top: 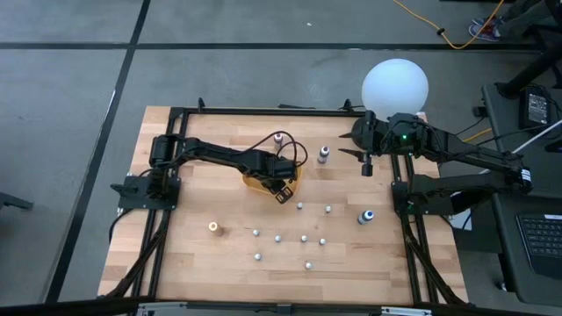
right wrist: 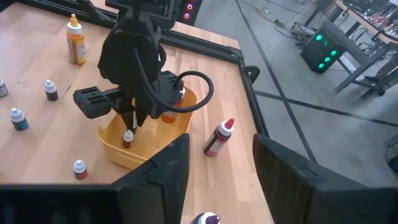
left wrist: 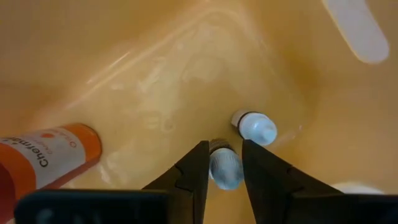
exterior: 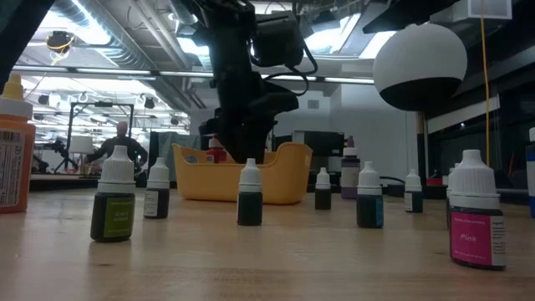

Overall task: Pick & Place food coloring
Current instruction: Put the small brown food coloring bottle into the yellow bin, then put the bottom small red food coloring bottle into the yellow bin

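Note:
The yellow-orange tray (top: 260, 183) stands mid-table. My left gripper (left wrist: 225, 186) reaches down into it, opening around a tiny food coloring bottle (left wrist: 225, 169) with a white cap. A second tiny bottle (left wrist: 254, 126) and a bigger orange-labelled bottle (left wrist: 50, 155) lie on the tray floor. Several more food coloring bottles (top: 304, 238) stand upright on the wood nearer the front. My right gripper (top: 364, 162) hangs open above the table's far right, with nothing between its fingers. My left gripper is letting go of the tiny bottle's white cap (left wrist: 225, 177) between its two fingers. The fingers come from above, pointing steeply down into the tray. The bottle stays upright under the fingertips (right wrist: 127, 138), low inside the tray; whether its base touches the floor I cannot tell.
A maroon-topped squeeze bottle (top: 322, 155) and another bottle (top: 277, 138) stand behind the tray. A blue-topped one (top: 365, 215) is at the right, an orange-topped one (top: 213, 227) at the left. A white globe (top: 395, 86) sits at the far right corner.

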`<state>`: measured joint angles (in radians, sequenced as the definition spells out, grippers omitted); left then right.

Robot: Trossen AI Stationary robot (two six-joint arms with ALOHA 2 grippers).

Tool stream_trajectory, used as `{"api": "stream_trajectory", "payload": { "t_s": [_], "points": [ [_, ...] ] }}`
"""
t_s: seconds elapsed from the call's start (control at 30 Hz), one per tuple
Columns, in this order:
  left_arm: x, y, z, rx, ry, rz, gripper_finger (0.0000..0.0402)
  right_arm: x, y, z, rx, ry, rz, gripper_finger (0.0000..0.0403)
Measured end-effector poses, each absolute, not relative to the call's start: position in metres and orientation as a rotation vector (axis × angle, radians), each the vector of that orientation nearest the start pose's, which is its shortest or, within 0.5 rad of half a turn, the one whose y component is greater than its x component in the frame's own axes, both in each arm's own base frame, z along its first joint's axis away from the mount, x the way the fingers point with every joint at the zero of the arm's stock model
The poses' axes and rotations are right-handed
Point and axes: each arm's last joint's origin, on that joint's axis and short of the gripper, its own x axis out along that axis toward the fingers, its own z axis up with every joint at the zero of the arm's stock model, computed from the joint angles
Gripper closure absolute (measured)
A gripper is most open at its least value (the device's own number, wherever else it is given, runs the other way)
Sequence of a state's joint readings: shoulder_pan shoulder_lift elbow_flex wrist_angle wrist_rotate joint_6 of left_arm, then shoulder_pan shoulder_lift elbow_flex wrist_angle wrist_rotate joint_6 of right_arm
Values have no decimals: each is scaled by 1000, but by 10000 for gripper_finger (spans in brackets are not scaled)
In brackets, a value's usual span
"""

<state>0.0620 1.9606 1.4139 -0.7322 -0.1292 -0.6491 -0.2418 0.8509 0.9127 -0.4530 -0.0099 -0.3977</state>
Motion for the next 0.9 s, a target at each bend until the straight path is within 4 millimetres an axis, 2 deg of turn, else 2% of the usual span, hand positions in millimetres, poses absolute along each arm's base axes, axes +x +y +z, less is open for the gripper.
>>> {"api": "stream_trajectory", "payload": {
  "t_s": [0.43,0.7,0.9],
  "points": [
    [390,28,183,-517,1164,580,283,171,-42,340,-342,428,-148,226],
    [396,29,214,-480,1163,589,281,171,-42,340,-340,428,-148,226],
    [395,15,256,-416,1226,552,281,171,-42,340,-339,428,-147,226]
  ]
}}
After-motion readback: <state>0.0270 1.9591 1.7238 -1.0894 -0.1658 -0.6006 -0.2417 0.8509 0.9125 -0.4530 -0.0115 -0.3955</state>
